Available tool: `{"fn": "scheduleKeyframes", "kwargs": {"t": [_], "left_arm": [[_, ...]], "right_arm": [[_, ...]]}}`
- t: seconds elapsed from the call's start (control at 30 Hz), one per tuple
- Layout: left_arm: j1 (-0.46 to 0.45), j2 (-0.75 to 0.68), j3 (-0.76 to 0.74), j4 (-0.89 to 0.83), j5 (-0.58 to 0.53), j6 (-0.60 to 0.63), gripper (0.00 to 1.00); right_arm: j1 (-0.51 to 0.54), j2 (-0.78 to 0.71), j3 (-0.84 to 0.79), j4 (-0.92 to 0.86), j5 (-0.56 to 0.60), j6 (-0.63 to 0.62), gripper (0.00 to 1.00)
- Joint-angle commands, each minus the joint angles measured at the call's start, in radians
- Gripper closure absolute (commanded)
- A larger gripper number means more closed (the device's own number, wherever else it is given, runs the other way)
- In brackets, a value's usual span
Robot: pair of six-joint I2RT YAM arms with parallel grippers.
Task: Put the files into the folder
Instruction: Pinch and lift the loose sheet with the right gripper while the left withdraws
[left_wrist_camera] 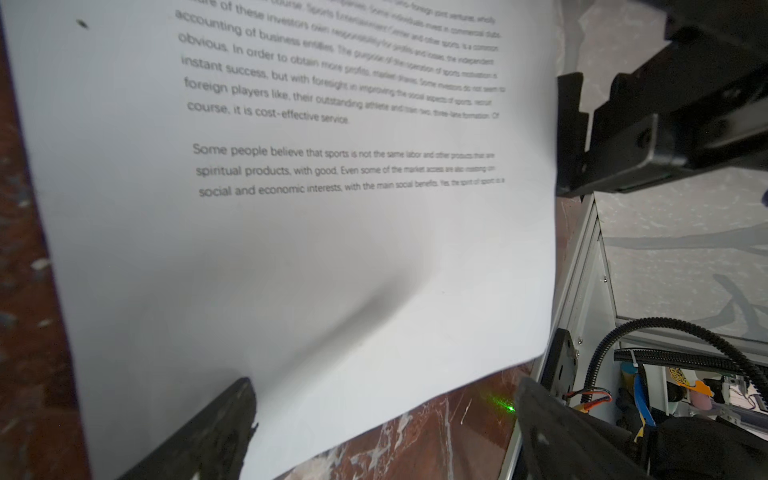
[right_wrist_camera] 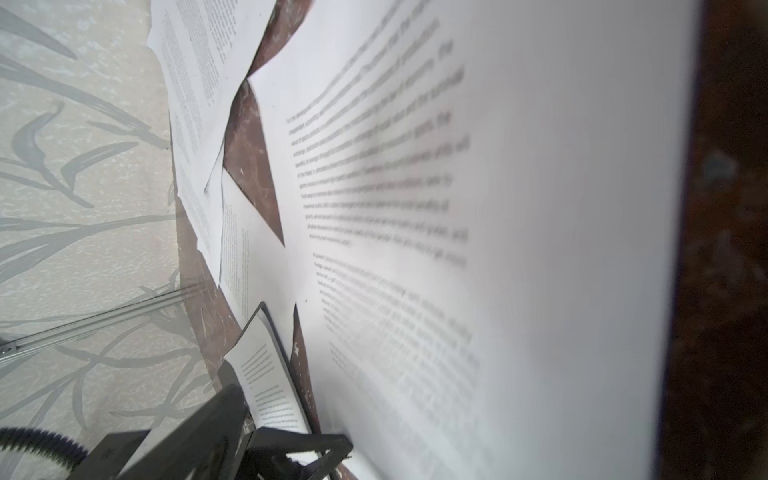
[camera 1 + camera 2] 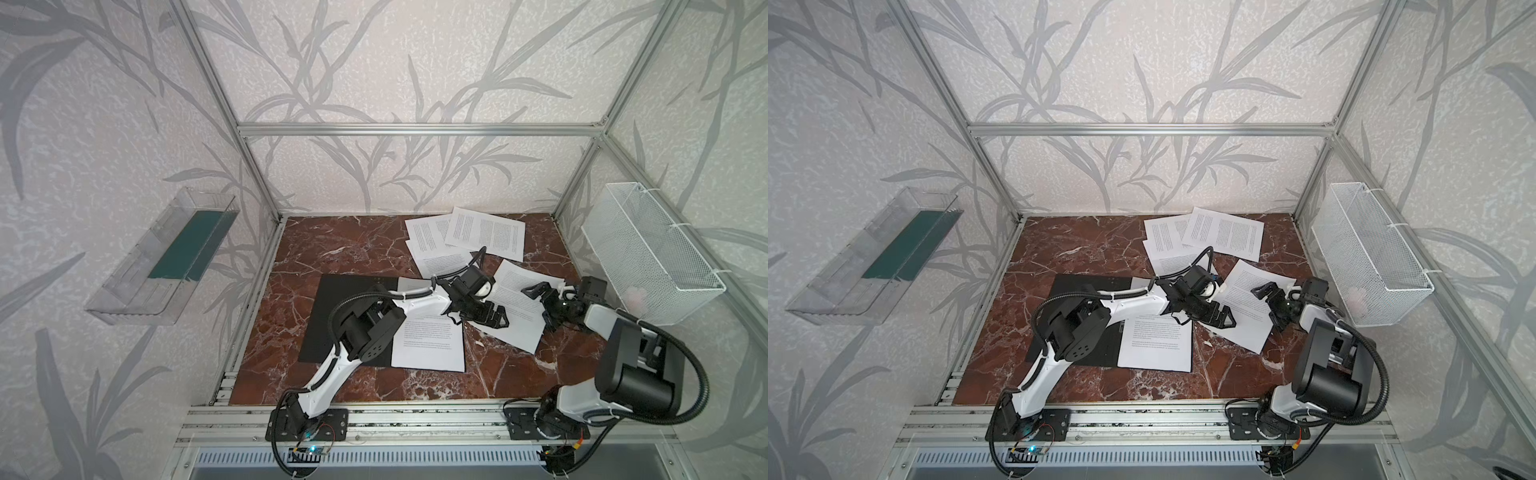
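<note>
Right arm (image 3: 631,374) forward, its right hand (image 3: 538,307) gapes empty opposite the left hand (image 3: 496,318), equally open and empty, over a loose printed sheet (image 3: 519,332). One filed sheet (image 3: 428,349) lies in the open folder (image 3: 320,332) beside the left hand; remaining files (image 3: 482,232) wait beyond both.

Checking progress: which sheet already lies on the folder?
The nearest sheet, on the open black folder's right half. The other sheets lie on the marble tabletop, farther back and right.
</note>
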Motion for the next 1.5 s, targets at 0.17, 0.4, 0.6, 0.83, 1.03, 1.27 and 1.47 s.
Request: {"fn": "scheduleKeyframes", "kwargs": {"t": [0.17, 0.4, 0.6, 0.83, 1.03, 1.27, 1.47], "left_arm": [[-0.001, 0.096, -0.042, -0.115, -0.062, -0.007, 0.01], [-0.003, 0.09, -0.052, -0.104, -0.059, -0.01, 0.01], [-0.001, 0.079, -0.048, -0.1, -0.034, -0.001, 0.01], [0.002, -0.027, 0.088, -0.085, 0.039, 0.023, 0.01], [0.003, -0.056, 0.335, -0.134, 0.127, -0.017, 0.01], [0.003, -0.354, 0.155, -0.139, -0.055, 0.021, 0.01], [0.019, -0.647, -0.157, -0.212, -0.359, 0.107, 0.01]], "right_arm": [[0.002, -0.116, -0.024, -0.046, -0.002, 0.014, 0.0], [0.002, -0.087, -0.025, -0.057, 0.049, 0.017, 0.29], [0.002, -0.099, -0.02, -0.103, 0.117, -0.004, 0.69], [0.003, -0.136, -0.013, -0.143, 0.145, -0.032, 1.0], [0.004, -0.182, 0.029, -0.197, 0.137, -0.047, 1.0], [0.013, -0.264, 0.078, -0.268, 0.152, -0.084, 1.0], [0.112, -0.357, 0.175, -0.364, 0.225, -0.102, 1.0]]}}
